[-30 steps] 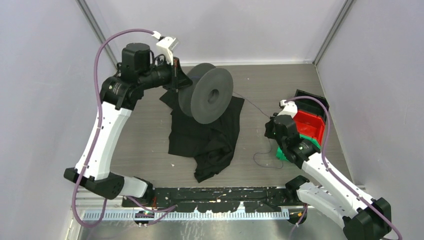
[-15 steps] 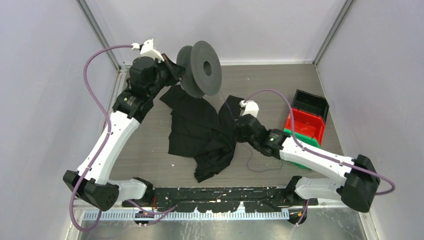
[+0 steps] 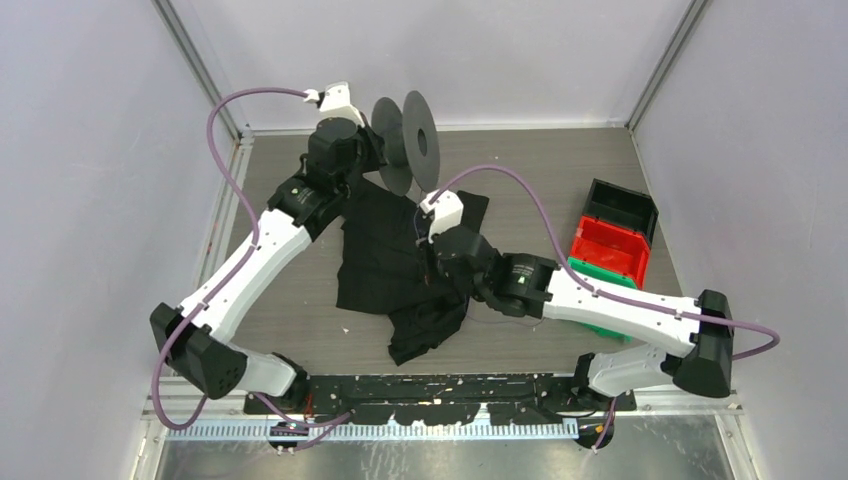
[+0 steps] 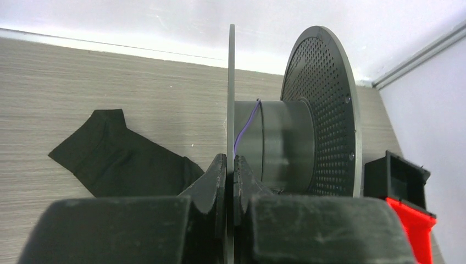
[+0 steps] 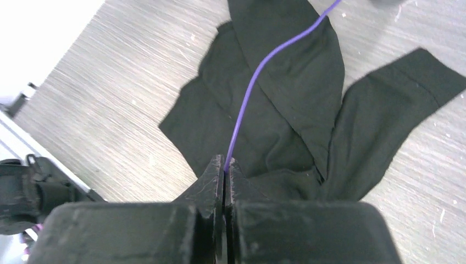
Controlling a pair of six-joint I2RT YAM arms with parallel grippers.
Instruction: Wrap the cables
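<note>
Cable (image 5: 249, 91) leaves the tips of the right jaws and runs away from them toward the far side, over the black cloth (image 5: 286, 121) lying on the table (image 5: 110, 82). Its long axis follows the jaws' own line, then bends right near the top edge. These jaws are pressed together on it, with no gap showing.

From the left wrist, the left jaws are clamped on the thin edge-on flange of the grey spool (image 4: 297, 137). A purple strand crosses the hub between the 2 flanges; most of the hub looks bare, so the winding seems barely begun. A black bin (image 4: 397, 175) and a red bin (image 4: 415, 220) sit at the right.

From above, the spool is held at the far side, left of centre, with its axis roughly left to right. The right jaws hang over the cloth on the near side of it. The wire is too thin to trace here, but it must span near to far, about square to that axis. The left arm (image 3: 245, 265) has the spool; the right arm (image 3: 600, 305) feeds.

Compared with 0.5 s ago, the spool has turned nearly edge-on, and the right arm has reached further left. 1 s ago that arm was beside the bins.
</note>
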